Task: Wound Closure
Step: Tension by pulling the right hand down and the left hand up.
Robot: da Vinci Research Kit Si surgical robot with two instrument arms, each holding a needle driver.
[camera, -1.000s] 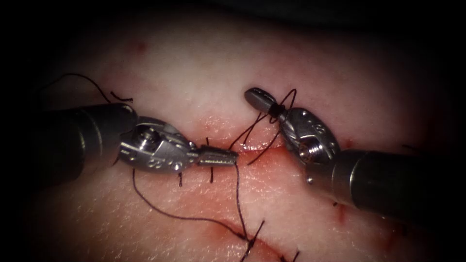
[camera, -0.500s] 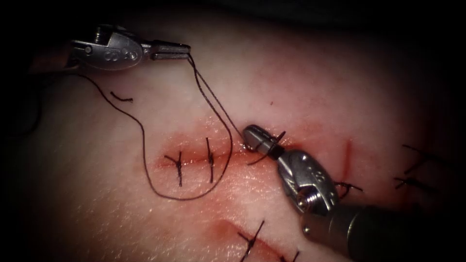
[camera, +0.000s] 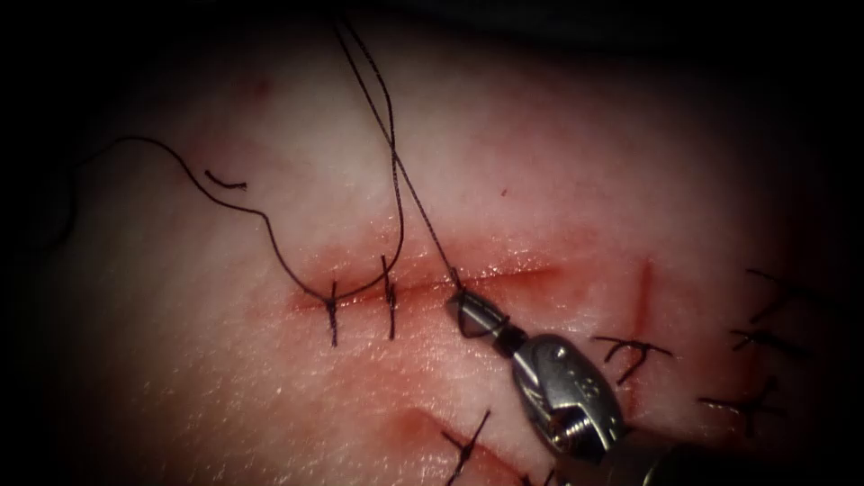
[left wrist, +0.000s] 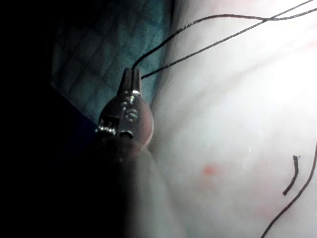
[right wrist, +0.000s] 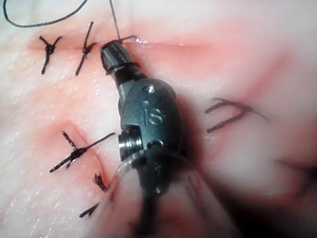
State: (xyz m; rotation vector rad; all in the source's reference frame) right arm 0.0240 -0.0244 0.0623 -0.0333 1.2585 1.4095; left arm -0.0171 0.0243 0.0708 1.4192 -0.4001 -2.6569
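My right tool [camera: 461,304] comes in from the lower right, its tip at the near edge of the cut [camera: 513,273] in the tissue [camera: 558,162]. Its jaws are shut on the thread's short end where the thread leaves the cut, and a loop of thread [camera: 491,325] circles the jaws. In the right wrist view the right tool [right wrist: 110,49] shows the same wrap. One strand of thread [camera: 393,153] runs taut from the cut up past the top edge; another hangs in a slack curve to the left. In the left wrist view my left tool [left wrist: 131,75] is shut on that thread [left wrist: 213,42].
Two tied stitches [camera: 333,311] [camera: 389,306] cross the cut's left part. A slack length of thread [camera: 180,160] trails away to the left, beside a cut end [camera: 225,181]. More stitches lie at the right [camera: 633,349] and along a lower cut [camera: 468,443]. Red fluid lines the cut.
The left tool has gone up and out past the endoscope view's top, drawing the thread taut and shrinking the slack loop. The right tool has shifted down to the cut's near edge.
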